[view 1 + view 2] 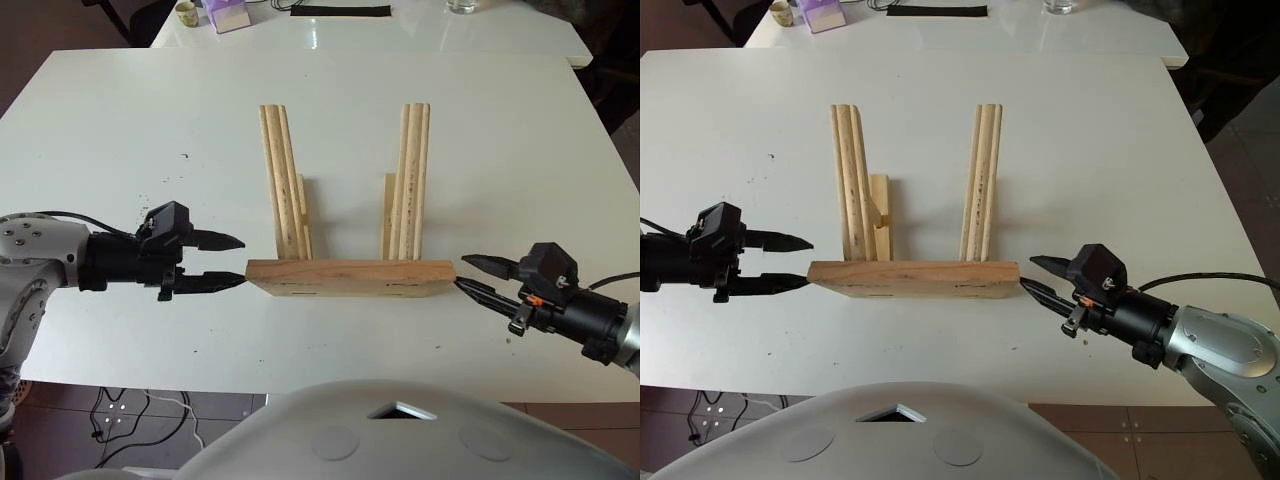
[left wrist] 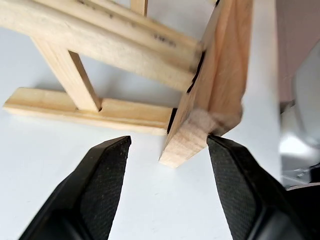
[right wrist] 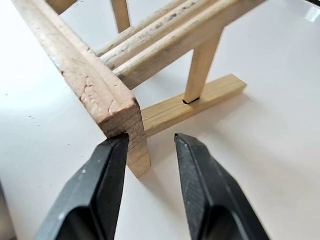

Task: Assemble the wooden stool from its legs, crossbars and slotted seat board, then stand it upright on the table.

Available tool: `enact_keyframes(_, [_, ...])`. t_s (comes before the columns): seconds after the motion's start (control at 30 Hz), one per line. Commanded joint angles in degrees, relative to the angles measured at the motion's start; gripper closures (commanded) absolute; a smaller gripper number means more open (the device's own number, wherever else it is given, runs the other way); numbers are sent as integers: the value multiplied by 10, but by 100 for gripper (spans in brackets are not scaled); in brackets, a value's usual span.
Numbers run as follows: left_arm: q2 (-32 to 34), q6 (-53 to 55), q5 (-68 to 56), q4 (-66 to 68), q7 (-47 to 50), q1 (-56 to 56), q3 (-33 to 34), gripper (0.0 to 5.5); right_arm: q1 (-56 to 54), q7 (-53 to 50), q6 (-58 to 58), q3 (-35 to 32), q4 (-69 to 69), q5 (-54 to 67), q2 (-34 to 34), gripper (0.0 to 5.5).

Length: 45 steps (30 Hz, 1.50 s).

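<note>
The assembled wooden stool lies on its side on the white table (image 1: 150, 130). Its seat board (image 1: 350, 278) stands on edge toward the front, and the two leg pairs (image 1: 285, 180) (image 1: 410, 180) point away from me, with short crossbars (image 1: 304, 215) between them. My left gripper (image 1: 242, 261) is open at the board's left end, its lower fingertip against the corner (image 2: 192, 137). At the board's right end my right gripper (image 1: 461, 271) is open too, one finger (image 3: 107, 170) touching the end face (image 3: 117, 117).
A second white table (image 1: 420, 35) stands behind, carrying a cup (image 1: 186, 13), a purple box (image 1: 226, 14), a black strip (image 1: 340, 11) and a glass (image 1: 461, 5). The near table edge runs well in front of the board.
</note>
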Motion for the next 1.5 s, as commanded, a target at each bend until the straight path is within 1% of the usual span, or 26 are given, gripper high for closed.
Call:
enact_keyframes(0.03, [-37,-118,90,90,22,21,-49,267,10,67,-20,12,75,-22,14,380])
enact_keyframes(0.1, [-50,-151,110,121,31,23,-55,267,1,93,-28,11,114,-26,20,380])
enact_keyframes(0.13, [-55,-164,116,134,32,18,-59,252,-1,109,-34,12,129,-31,22,377])
enact_keyframes(0.17, [-59,-179,123,147,30,14,-63,244,-3,125,-41,16,141,-36,23,361])
enact_keyframes(0.23, [-66,-218,143,176,29,10,-77,208,-13,149,-60,41,162,-61,22,333])
enact_keyframes(0.3, [-81,-253,164,196,31,9,-102,177,-41,152,-82,90,188,-106,29,303])
enact_keyframes(0.4, [-102,-304,199,227,26,7,-149,177,-87,180,-140,191,236,-202,26,303])
enact_keyframes(0.47, [-115,-321,210,245,27,-5,-169,177,-122,186,-175,237,272,-253,37,303])
enact_keyframes(0.53, [-128,-329,215,264,30,-29,-186,177,-145,186,-206,262,301,-287,49,303])
enact_keyframes(0.67, [-146,-345,217,290,35,-61,-208,177,-180,187,-252,292,348,-328,69,303])
enact_keyframes(0.8, [-156,-354,216,292,40,-63,-223,177,-210,197,-276,313,376,-348,83,303])
enact_keyframes(0.93, [-159,-352,209,277,45,-52,-230,177,-216,224,-255,319,358,-311,93,303])
enact_keyframes(1.27, [-146,-353,197,258,29,-43,-236,177,-166,236,-231,296,319,-283,89,303])
enact_keyframes(1.5, [-112,-326,160,244,-12,-37,-228,177,-133,243,-243,275,310,-288,78,303])
